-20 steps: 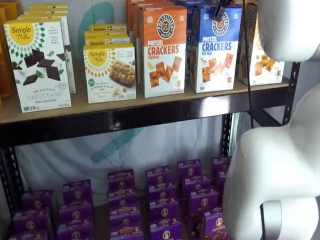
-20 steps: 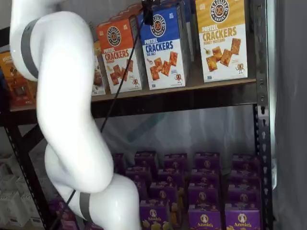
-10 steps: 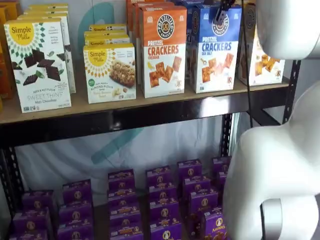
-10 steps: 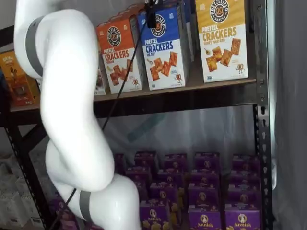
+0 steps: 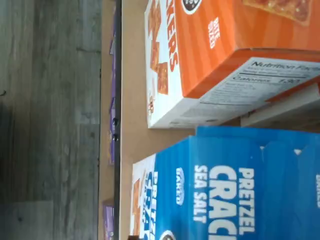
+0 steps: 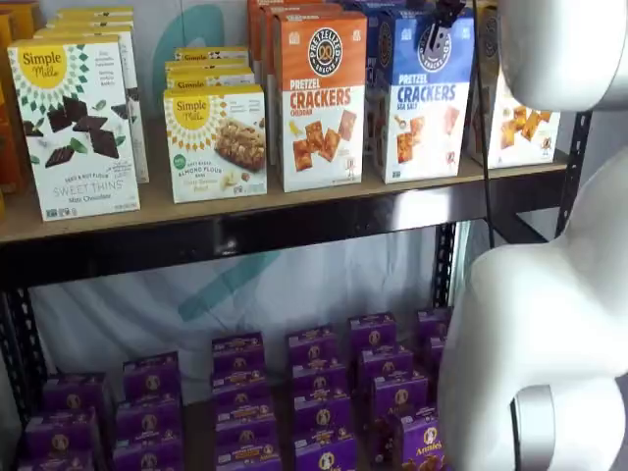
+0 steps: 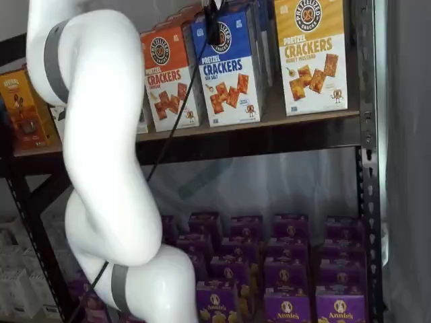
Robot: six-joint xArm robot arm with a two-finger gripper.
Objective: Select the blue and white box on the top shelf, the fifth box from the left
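The blue and white box (image 6: 422, 108) stands upright on the top shelf (image 6: 294, 224), between an orange-topped Pretzel Crackers box (image 6: 319, 98) and a yellow-topped one (image 6: 520, 118). It shows in both shelf views (image 7: 229, 74). My gripper (image 6: 439, 22) hangs from the view's top edge in front of the box's blue top, with a black cable beside it. It also shows in a shelf view (image 7: 212, 23). Only a dark finger shape shows, with no plain gap. In the wrist view the blue box (image 5: 225, 185) is very close, beside the orange box (image 5: 220, 55).
Simple Mills boxes (image 6: 74, 128) stand at the left of the top shelf. Small purple boxes (image 6: 314, 392) fill the lower level. My white arm (image 7: 101, 134) stands between camera and shelves. A black upright (image 7: 367, 134) bounds the shelf's right end.
The gripper has shifted slightly to the right in front of the blue box's top, and the white arm has swung a little with it. The boxes have not moved.
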